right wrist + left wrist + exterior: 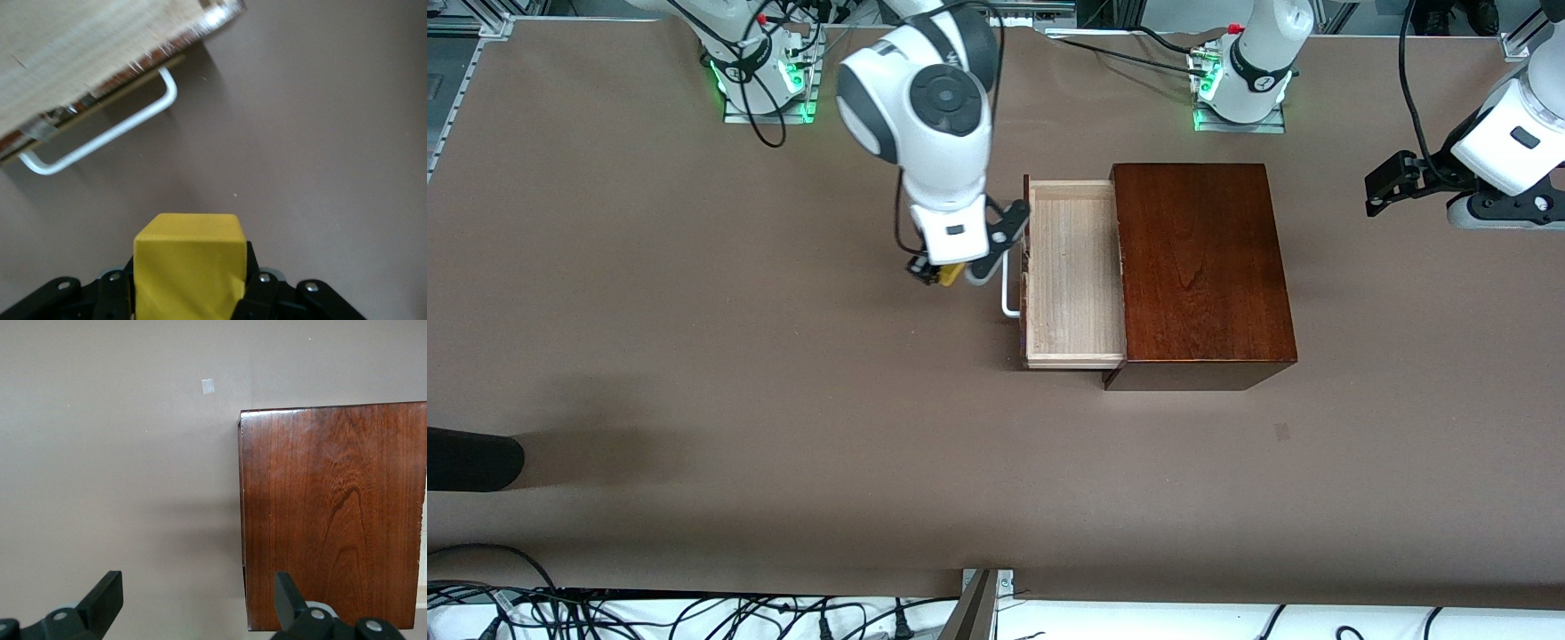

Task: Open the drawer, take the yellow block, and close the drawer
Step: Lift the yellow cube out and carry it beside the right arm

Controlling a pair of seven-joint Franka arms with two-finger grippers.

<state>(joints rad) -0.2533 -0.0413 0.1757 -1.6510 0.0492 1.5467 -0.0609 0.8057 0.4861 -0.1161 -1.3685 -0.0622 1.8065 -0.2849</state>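
My right claw (947, 274) is clamped on the block (951, 273), over the tabletop (694, 356) in front of the handle (1009, 293), lifted clear so the drawer (1072, 271) can be shut. The drawer stands pulled out of the box (1200, 267), empty. My left claw (1383, 191) waits with fingers apart, toward its own end of the tabletop.

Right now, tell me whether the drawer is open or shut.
Open. The drawer is pulled out of the wooden box, its pale tray bare. The yellow block is out, held in the right gripper.
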